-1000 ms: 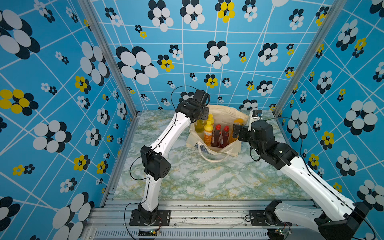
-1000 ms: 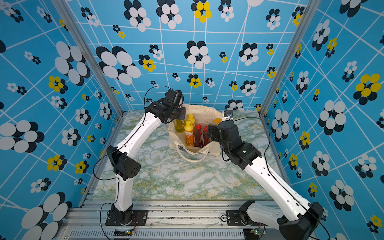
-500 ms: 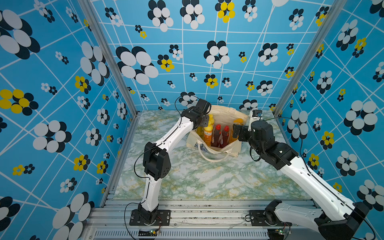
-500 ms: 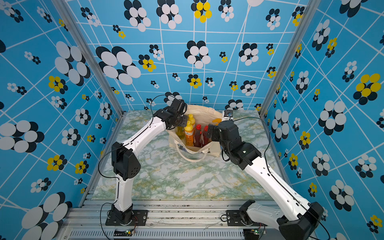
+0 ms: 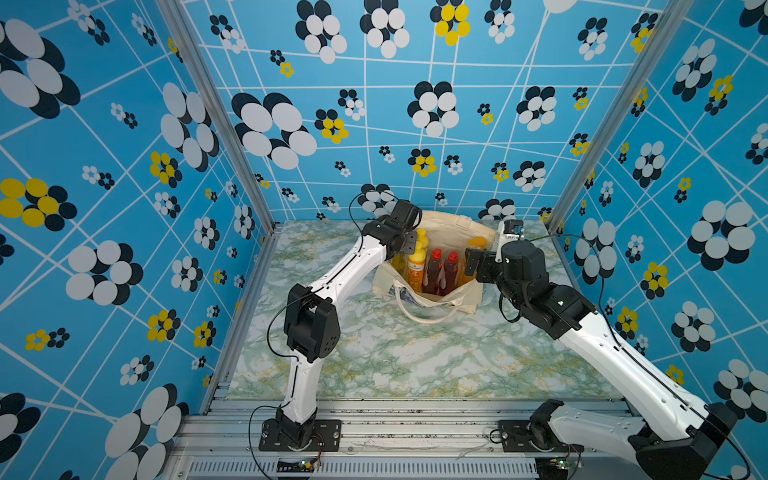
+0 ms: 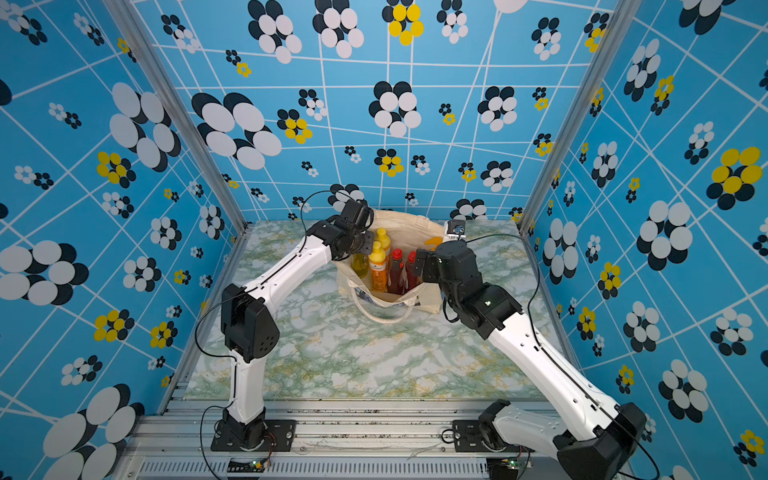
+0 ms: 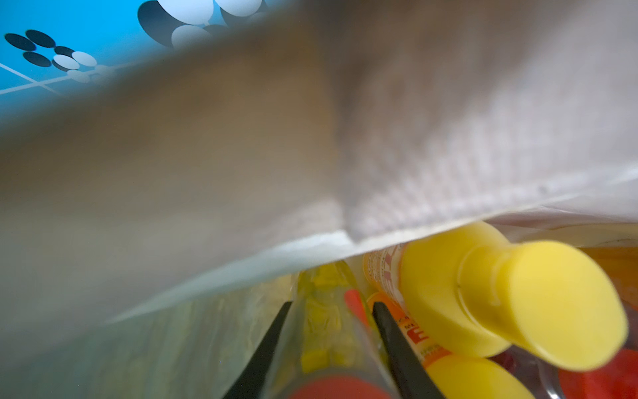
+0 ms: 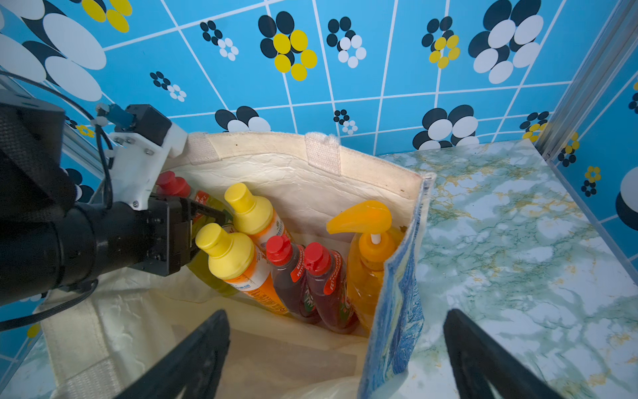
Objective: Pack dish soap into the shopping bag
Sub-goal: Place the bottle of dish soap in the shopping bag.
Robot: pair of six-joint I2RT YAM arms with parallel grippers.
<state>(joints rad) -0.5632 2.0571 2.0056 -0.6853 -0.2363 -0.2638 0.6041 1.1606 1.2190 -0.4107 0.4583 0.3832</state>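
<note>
Packing looks all but done. The bag (image 5: 451, 224) sits toward 12 o'clock on the counter (image 5: 415, 353) and holds six bottles. In a top view, reading from 9 o'clock to 3 o'clock, you have the green bottle (image 6: 360, 266), two yellow-capped bottles (image 6: 378, 270), two red bottles (image 6: 395, 270) and the pump bottle (image 8: 366, 269) against the 3 o'clock wall.

Your left claw (image 7: 331, 307) reaches in from 9 o'clock and pinches the green bottle. Its fingers (image 7: 269, 349) lie on either side of the body, and bag cloth hangs close over that wrist camera. Your right claw (image 8: 336, 314) is spread wide and holds nothing. It straddles the bag's 3 o'clock wall, one finger inside and one over bare counter.

Judge the green bottle as smooth, stiff plastic full of liquid, so weighty for its size and slick under the pads. Squeezed at mid-body, the wall may give and the bottle may slide. The shoulder just under the red cap looks like the firmest hold. The bottle appears seated already, touching a yellow-capped neighbour, so what remains is probably to let go and lift clear.

The bag is soft canvas. Its rim sags, and a caught finger would likely drag it along. The bottles stand packed tightly together, so a bump from 9 o'clock could tip the whole row.
</note>
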